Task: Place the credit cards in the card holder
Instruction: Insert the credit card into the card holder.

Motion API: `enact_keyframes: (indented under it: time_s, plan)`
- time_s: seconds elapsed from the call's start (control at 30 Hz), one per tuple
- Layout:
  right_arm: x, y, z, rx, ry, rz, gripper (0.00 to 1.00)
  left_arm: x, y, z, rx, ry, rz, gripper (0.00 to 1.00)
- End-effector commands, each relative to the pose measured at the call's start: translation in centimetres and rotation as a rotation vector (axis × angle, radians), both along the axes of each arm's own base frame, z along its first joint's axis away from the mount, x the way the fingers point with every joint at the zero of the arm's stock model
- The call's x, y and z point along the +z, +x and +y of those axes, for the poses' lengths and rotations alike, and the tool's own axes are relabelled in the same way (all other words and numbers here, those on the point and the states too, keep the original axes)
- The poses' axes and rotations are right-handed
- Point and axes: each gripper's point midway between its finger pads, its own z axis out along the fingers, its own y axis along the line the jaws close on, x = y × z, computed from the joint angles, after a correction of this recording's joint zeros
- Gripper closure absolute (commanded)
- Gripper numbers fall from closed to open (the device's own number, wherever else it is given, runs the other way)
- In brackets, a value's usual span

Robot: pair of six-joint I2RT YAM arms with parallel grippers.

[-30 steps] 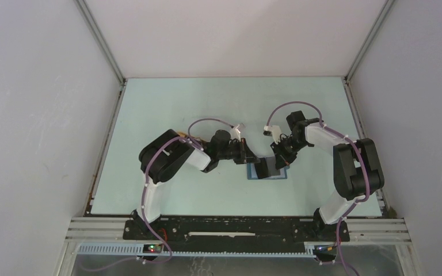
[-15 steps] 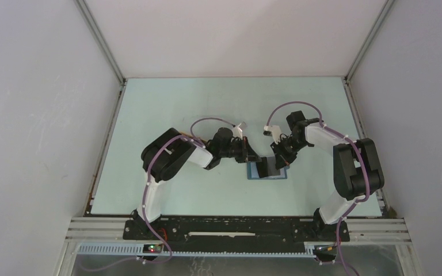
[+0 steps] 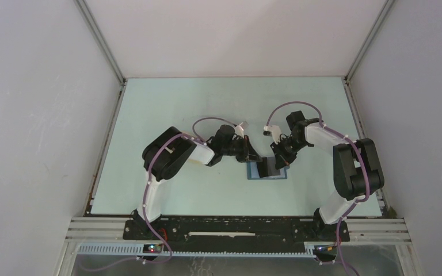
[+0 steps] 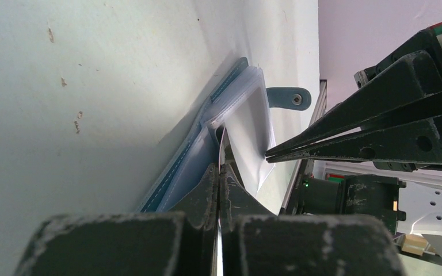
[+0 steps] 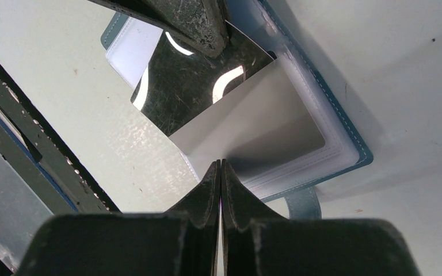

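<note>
The teal card holder (image 3: 267,172) lies open on the table between both grippers. My left gripper (image 3: 252,158) is shut on a shiny dark-silver credit card (image 5: 195,86), which shows edge-on (image 4: 223,144) in its own view, and holds it partly inside one of the holder's clear pockets. My right gripper (image 3: 275,163) is shut, its tips (image 5: 220,164) pinching the edge of a pale pocket sleeve (image 4: 253,129) of the holder. The holder's teal cover (image 5: 348,135) and snap tab (image 4: 290,98) lie flat. No other cards are in view.
The pale green table (image 3: 167,115) is boxed in by grey walls on the left, back and right. A metal rail (image 3: 236,230) with the arm bases runs along the near edge.
My left arm has edged slightly right, towards the holder, with the card. The right arm and the holder have stayed in place.
</note>
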Motion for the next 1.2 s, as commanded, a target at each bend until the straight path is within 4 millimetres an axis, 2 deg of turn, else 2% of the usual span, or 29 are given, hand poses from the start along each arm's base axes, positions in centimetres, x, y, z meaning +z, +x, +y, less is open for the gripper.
enact_keyframes:
  time_s: [0.0,0.63,0.8,0.97,1.03,1.07,1.17]
  plan:
    - [1.0,1.0,0.4,0.005,0.007,-0.043,0.94,-1.7,0.1,0.0,-0.002,0.054,0.042,1.0]
    - [1.2,1.0,0.7,0.014,0.007,-0.055,0.93,-1.8,0.6,-1.3,-0.027,0.047,0.065,0.98]
    - [2.5,1.0,1.3,0.034,0.049,-0.094,0.9,-1.9,0.7,-1.3,-0.025,0.048,0.063,0.94]
    - [5.2,0.5,3.8,0.131,0.131,-0.192,0.88,-1.9,0.7,-1.3,-0.025,0.049,0.058,0.87]
    - [5.8,-0.1,5.5,0.205,0.145,-0.249,0.87,-1.9,0.7,-1.2,-0.024,0.051,0.057,0.85]
    - [6.2,-1.0,7.6,0.309,0.152,-0.335,0.87,-1.9,0.7,-1.2,-0.027,0.05,0.057,0.84]
    - [5.8,-1.5,9.2,0.427,0.128,-0.442,0.87,-1.9,0.7,-1.2,-0.029,0.049,0.057,0.84]
